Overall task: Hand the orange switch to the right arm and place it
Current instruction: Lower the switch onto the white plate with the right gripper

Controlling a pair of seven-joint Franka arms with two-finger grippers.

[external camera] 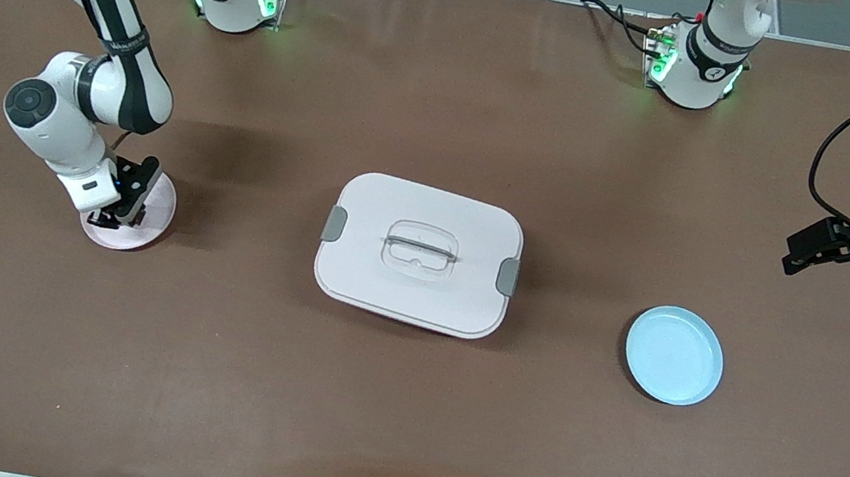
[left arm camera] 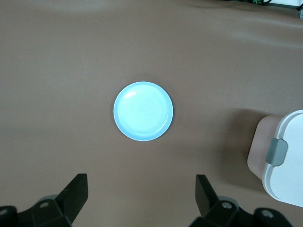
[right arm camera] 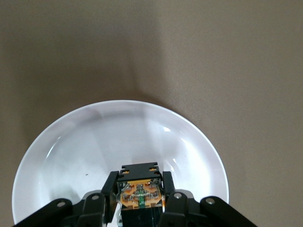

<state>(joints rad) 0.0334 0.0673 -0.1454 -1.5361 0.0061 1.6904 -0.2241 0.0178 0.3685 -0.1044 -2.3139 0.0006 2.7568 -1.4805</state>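
Observation:
The orange switch (right arm camera: 139, 191), a small black box with an orange face, sits between the fingers of my right gripper (right arm camera: 139, 196). The fingers press its two sides. The switch is low over or resting in the pale pink plate (right arm camera: 71, 142), near its middle. In the front view the right gripper (external camera: 110, 214) is down on that plate (external camera: 157, 211) at the right arm's end of the table, and it hides the switch. My left gripper (external camera: 796, 254) is open and empty, up in the air at the left arm's end; its wrist view shows the jaws wide apart (left arm camera: 142, 191).
A white lidded box (external camera: 420, 253) with grey clips stands mid-table; it also shows in the left wrist view (left arm camera: 284, 161). A light blue plate (external camera: 674, 355) lies between the box and the left arm's end, also in the left wrist view (left arm camera: 143, 111).

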